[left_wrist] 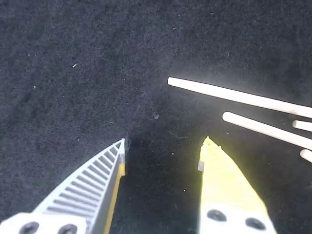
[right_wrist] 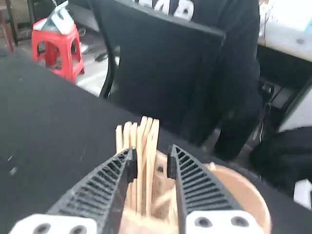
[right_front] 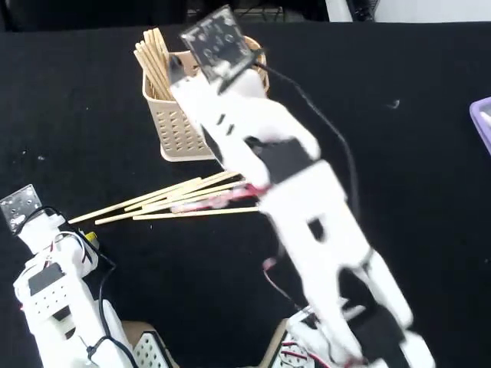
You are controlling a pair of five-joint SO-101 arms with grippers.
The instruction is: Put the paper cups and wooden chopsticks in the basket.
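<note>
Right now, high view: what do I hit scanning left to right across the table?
Left arm → loose wooden chopsticks lying on the table → right arm → purple object at the edge. Basket left out: it overlaps the chopsticks' span.

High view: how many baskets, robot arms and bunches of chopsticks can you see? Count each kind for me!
Basket: 1
Robot arms: 2 (left arm, right arm)
Wooden chopstick bunches: 2 (one standing in the basket, one lying flat beside it)
Total: 5
</note>
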